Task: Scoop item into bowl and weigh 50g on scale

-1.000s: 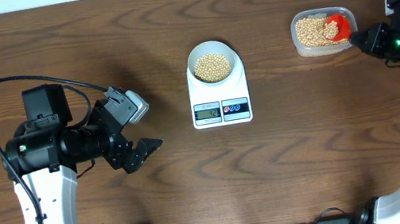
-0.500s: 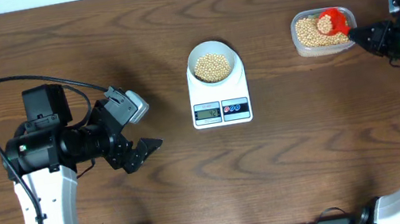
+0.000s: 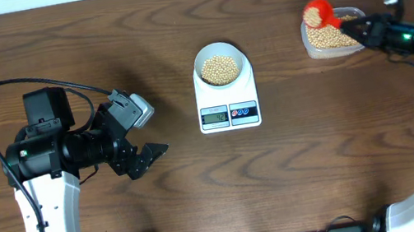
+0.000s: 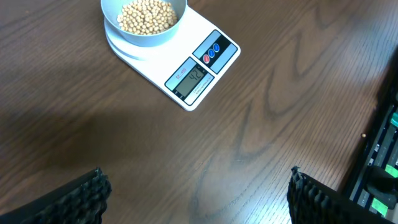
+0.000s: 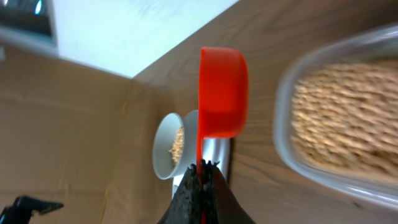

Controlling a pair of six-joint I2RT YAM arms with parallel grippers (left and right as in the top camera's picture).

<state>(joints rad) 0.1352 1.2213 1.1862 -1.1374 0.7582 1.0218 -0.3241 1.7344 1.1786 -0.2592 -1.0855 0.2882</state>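
Over the rim of the clear plastic tub (image 3: 306,43), your right tool (image 3: 361,28) is clenching the thin handle of a glossy red scoop (image 3: 316,13) heaped with small round tan beans (image 3: 314,17). You should be keeping it level while crossing to the smooth pale bowl (image 3: 199,70), part-filled and sitting on the flat white scale (image 3: 226,101), then tipping sparingly. Your left tool (image 3: 145,131) is hanging released over the woodgrain bench (image 3: 322,156).
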